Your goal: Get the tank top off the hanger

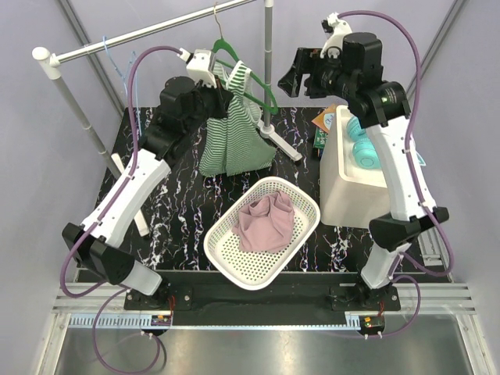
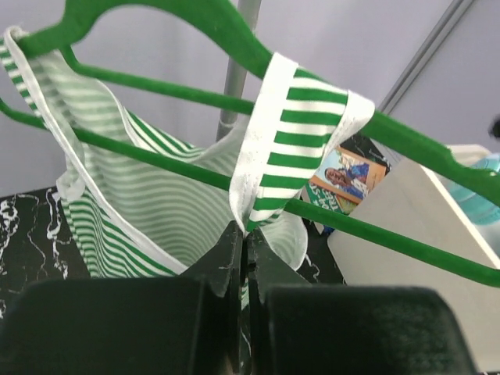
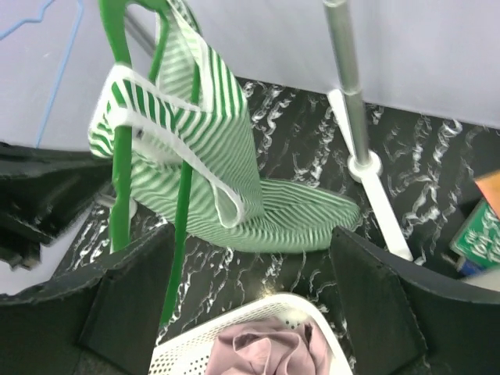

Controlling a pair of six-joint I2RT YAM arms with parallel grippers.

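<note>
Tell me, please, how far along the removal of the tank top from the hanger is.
Done: the left gripper is shut on one strap of the tank top. In hand: freeing that strap, which lies over the arm of the green hanger. Left: both straps are on the hanger, so the garment is not off. The right gripper is open and holds nothing.

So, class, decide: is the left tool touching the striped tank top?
Touching. The left wrist view shows the left tool shut, pinching the striped tank top at the foot of its strap.
</note>
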